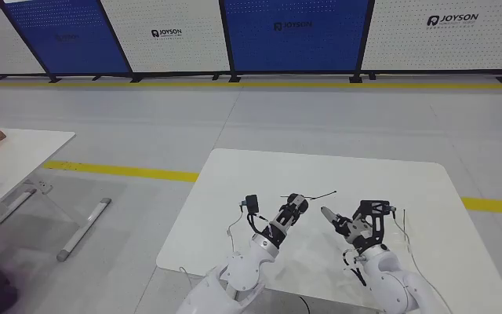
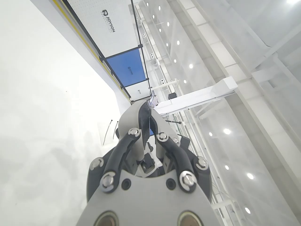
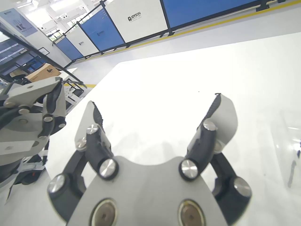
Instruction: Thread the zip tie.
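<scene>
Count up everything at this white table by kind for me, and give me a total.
Black zip ties, one beside the other, lying on the table: 2
Grippers, the left gripper shut, the right gripper open: 2
Tables: 1
Black zip tie, held in the left gripper: 1
Total: 6

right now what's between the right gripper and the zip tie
Open air, nothing else; the top view shows it between the open right gripper and the zip tie in the left gripper.
</scene>
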{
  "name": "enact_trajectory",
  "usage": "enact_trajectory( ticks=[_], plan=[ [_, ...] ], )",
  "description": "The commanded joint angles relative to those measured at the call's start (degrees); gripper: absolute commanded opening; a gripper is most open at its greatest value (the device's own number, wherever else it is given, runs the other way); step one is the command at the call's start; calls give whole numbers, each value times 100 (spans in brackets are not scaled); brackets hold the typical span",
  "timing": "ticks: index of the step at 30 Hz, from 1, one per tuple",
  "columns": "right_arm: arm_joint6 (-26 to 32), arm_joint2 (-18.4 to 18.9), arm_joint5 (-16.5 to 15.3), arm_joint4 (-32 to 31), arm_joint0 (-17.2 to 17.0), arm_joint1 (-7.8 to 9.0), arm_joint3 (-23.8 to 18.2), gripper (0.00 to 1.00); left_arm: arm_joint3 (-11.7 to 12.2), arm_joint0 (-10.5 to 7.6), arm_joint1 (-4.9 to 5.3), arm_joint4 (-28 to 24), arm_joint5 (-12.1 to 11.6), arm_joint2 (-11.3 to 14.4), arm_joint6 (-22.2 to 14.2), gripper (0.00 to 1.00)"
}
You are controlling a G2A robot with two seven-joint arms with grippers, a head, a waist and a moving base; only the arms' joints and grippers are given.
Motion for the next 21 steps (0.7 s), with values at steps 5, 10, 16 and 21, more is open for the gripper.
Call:
enact_trajectory(
  ticks=[5, 10, 16, 21],
  plan=[
    [149, -101, 44, 101, 35, -34, -49, 100, -5, 8, -8, 59, 36, 14, -22, 0],
    [236, -154, -34, -7, 53, -41, -58, 42, -53, 22, -13, 128, 85, 4, 24, 0],
    [313, -123, -150, 106, 22, -45, -166, 42, -17, -7, -34, 171, 123, 58, 34, 0],
    [386, -104, -229, 139, 19, -45, -200, 42, 18, -43, -55, 180, 145, 117, 21, 0]
  ],
)
